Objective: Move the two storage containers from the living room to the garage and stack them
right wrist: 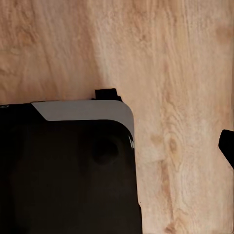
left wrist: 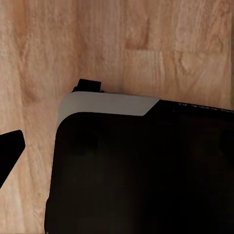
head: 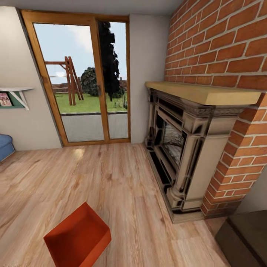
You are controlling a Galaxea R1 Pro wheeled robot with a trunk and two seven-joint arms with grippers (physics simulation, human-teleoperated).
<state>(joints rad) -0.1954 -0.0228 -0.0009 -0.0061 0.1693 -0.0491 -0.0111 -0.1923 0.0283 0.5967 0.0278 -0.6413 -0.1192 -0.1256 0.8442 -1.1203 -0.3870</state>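
One orange-red storage container point(head: 78, 236) sits open-topped on the light wood-plank floor point(head: 111, 178) of the living room, near and slightly left. To its right stands the brick fireplace point(head: 193, 148), with wood-framed glass doors point(head: 83, 81) far behind and a blue sofa point(head: 5, 145) edge at far left. Both wrist views look down on the robot's dark base point(left wrist: 141, 170) over planks; whether either claw is open or closed cannot be told.
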